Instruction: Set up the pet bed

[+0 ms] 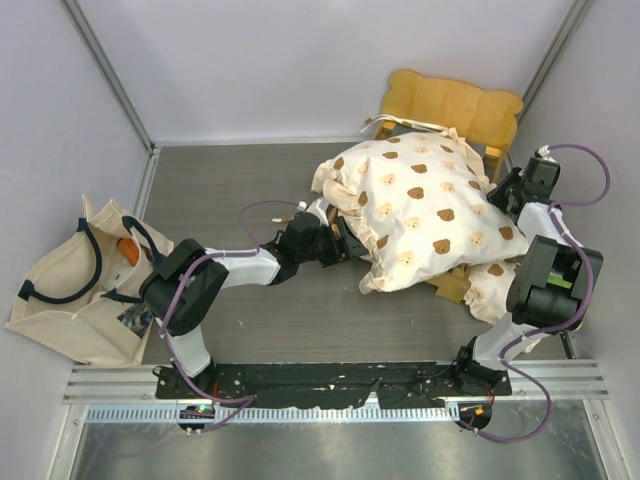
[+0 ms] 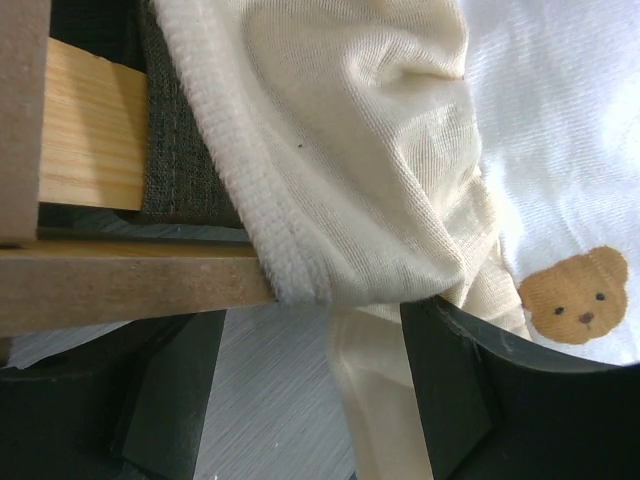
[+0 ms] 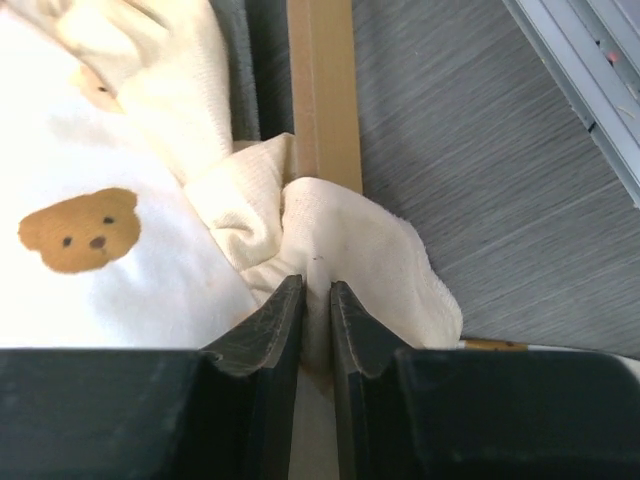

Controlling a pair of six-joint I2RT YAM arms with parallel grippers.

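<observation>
NEAR-LEFT: beige cloth tote bag with black handles (image 1: 70, 300), well apart, obstructing nothing | left gripper (image 2: 310, 390): jaws apart, hem of cream bear-print fabric cushion (image 2: 350, 150) between them | right gripper (image 3: 317, 300): clamped on cushion's opposite hem; equally near | FAR: cushion heaped askew on light-wood bed frame with scalloped headboard (image 1: 450, 100); cushion's long axis left-to-right

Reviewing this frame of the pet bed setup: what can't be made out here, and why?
Top view: most of the pet bed is under the cushion; only one end clearly shows.
Top view: the fingers of the left gripper, tucked at the cushion's edge.
Top view: what the tote bag contains, too small and shaded by its folds.
Right wrist view: how much cushion the right gripper pinches, hidden behind its fingers.
</observation>
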